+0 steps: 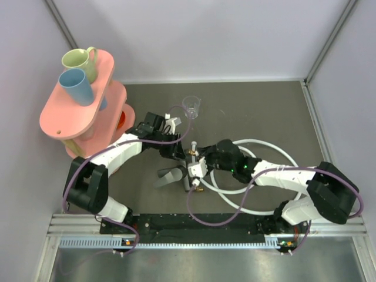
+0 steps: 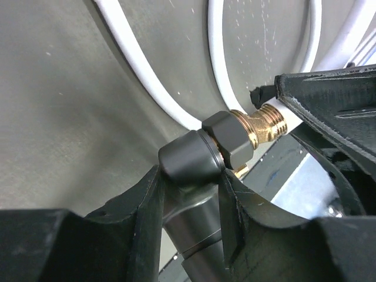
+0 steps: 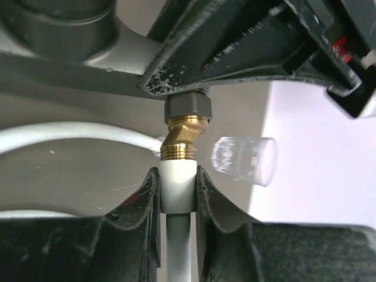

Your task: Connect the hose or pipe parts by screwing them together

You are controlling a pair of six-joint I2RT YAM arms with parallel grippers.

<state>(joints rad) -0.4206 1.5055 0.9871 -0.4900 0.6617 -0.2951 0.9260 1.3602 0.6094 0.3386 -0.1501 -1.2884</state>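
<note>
Right hand (image 3: 177, 179) clasps hose end (image 3: 177, 197).

1. Pink stand (image 1: 70, 114) with mugs (image 1: 79, 61) blocked the far-left corner.
2. Clear cup (image 1: 191, 106) stood mid-table, behind the black fitting (image 2: 188, 154).
3. White hose (image 1: 267, 141) loops crowded the near right side.
4. Far-right table (image 1: 264, 106) lay open.

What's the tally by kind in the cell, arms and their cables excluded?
Cups: 3 (green mug, blue cup, clear cup)
Hose: 1 (white hose)
Fitting: 1 (black-and-brass fitting)
Stand: 1 (pink stand)
Total: 6
The stand's lower shelf is partly hidden, so it is not counted.
</note>
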